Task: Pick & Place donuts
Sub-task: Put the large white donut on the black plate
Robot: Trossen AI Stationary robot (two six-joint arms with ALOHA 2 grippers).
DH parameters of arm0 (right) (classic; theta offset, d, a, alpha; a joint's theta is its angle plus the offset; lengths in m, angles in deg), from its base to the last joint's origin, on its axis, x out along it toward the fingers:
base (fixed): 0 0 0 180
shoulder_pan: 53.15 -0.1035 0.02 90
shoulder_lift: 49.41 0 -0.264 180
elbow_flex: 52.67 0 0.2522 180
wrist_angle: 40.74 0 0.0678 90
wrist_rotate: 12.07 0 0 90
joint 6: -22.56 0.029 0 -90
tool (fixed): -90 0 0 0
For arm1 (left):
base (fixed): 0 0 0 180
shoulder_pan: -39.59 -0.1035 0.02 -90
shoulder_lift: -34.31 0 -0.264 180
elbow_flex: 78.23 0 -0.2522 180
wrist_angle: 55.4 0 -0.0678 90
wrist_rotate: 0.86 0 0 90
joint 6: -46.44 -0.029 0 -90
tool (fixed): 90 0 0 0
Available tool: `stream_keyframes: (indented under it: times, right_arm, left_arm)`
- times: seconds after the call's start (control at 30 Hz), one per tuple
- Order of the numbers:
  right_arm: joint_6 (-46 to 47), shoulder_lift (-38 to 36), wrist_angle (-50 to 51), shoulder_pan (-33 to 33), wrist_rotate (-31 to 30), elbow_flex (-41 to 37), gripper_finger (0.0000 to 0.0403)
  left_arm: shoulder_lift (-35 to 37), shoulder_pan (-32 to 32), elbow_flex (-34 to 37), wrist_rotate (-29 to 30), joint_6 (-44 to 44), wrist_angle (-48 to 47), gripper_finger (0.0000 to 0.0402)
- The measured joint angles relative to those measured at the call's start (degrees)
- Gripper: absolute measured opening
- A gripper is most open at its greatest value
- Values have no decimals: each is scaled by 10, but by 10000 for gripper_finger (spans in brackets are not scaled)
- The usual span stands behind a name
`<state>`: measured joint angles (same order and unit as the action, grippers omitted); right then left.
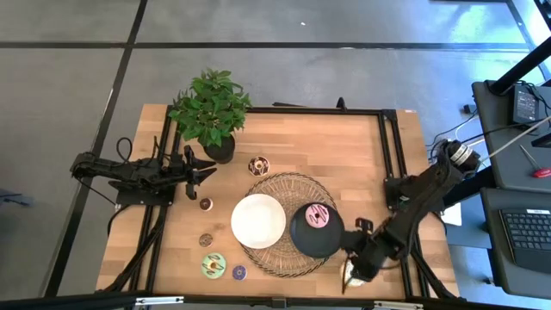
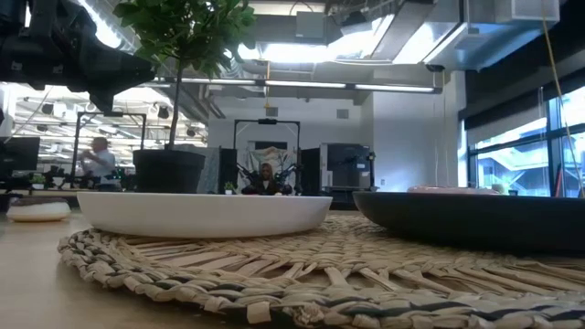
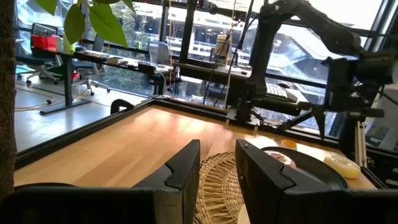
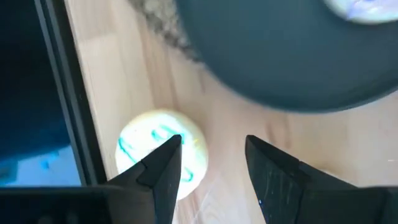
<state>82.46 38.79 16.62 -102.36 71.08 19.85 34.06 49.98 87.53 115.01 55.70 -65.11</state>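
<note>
**Right gripper open over the cream donut**

Your right gripper hangs released above the wood, its fingers spread. The cream donut with teal icing lines lies just beside one finger, not between them, close to the black plate. A pink donut already sits on that plate. Your left gripper waits near the potted plant, fingers parted, holding nothing.

Pale wooden table; tan woven mat; white plate left, black plate right bearing a pink donut; cream donut with teal squiggles; green donut near left; leafy green plant.
</note>
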Motion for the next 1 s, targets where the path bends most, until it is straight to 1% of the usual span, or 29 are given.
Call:
stream_keyframes:
  times: [0.13,0.27,0.4,0.5,0.77,1.0]
  right_arm:
    - [-1,29,-35,-20,8,-1,179]
    - [-2,54,-65,-27,14,-1,179]
    - [-2,71,-65,-27,59,-1,179]
    - [-3,84,-59,-28,81,-1,179]
    - [-17,112,-54,-27,67,-1,178]
    - [-16,112,-49,-27,65,-1,151]
  left_arm:
    - [0,0,0,0,0,0,98]
    - [0,0,0,0,0,0,98]
    - [0,0,0,0,4,0,98]
    - [0,0,0,0,5,0,98]
    - [0,0,0,0,5,0,98]
    - [0,0,0,0,5,0,98]
